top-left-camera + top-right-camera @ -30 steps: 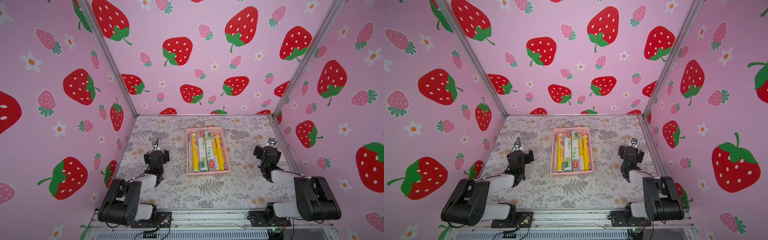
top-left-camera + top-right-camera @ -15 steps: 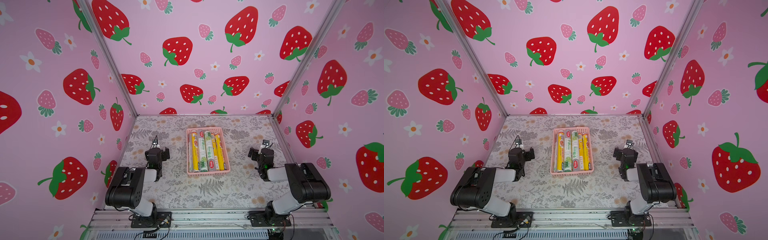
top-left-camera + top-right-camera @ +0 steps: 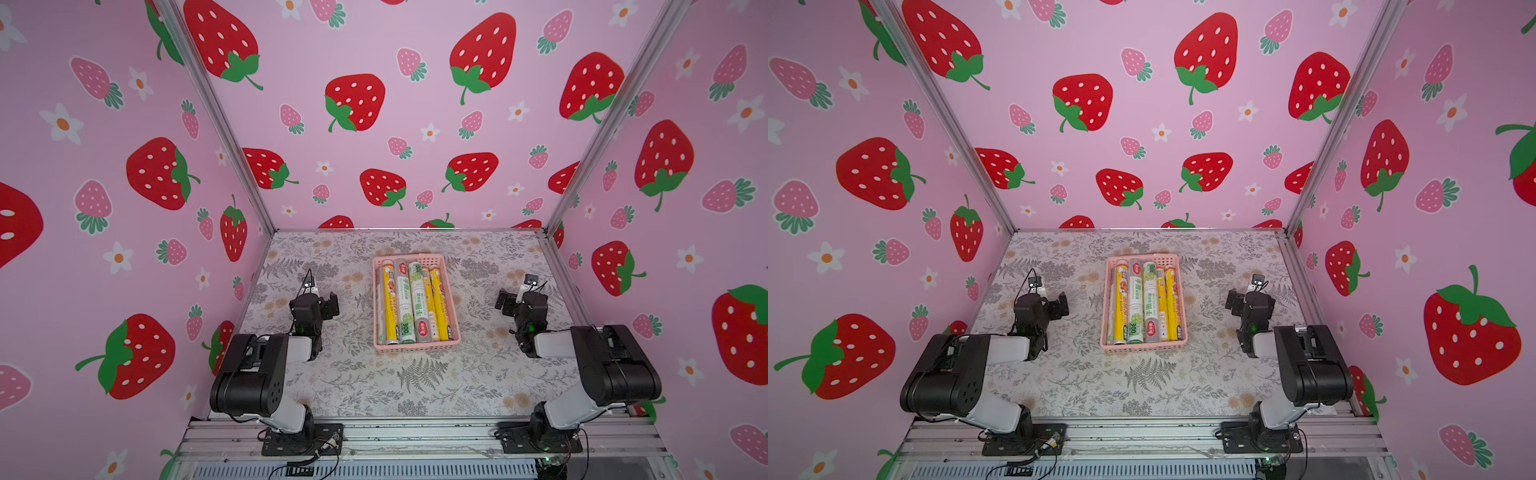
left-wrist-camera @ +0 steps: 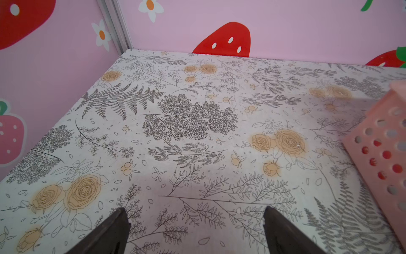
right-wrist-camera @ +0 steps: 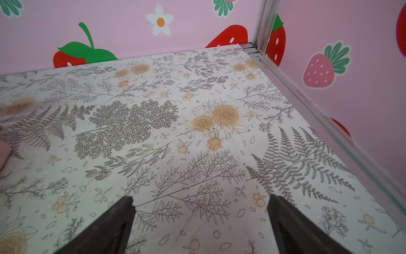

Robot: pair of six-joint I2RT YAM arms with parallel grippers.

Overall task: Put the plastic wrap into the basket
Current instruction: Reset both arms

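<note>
The pink basket [image 3: 417, 351] [image 3: 1144, 348] sits mid-table in both top views. Several rolls of plastic wrap [image 3: 409, 303] [image 3: 1138, 305] lie side by side inside it, some yellow, some white-silver with green print. My left gripper [image 3: 316, 298] [image 3: 1045, 300] hovers low over the table left of the basket, open and holding nothing. My right gripper [image 3: 519, 297] [image 3: 1250, 297] hangs to the basket's right, also open and holding nothing. In the left wrist view the left gripper [image 4: 195, 216] shows bare table between its fingers, and the basket's perforated wall [image 4: 382, 143] is beside it. The right gripper [image 5: 201, 203] likewise frames only table.
The floral table covering [image 3: 415, 386] is enclosed by pink strawberry walls on three sides, with metal corner posts [image 3: 582, 174]. Both arm bases stand on the aluminium rail [image 3: 415, 432] at the front edge. A pink sliver of the basket [image 5: 3, 154] shows in the right wrist view.
Both arms have swung their rear links forward and inward, toward the table. The right gripper shifted slightly toward the basket. Both grippers stayed open, and the rolls and basket did not move.
</note>
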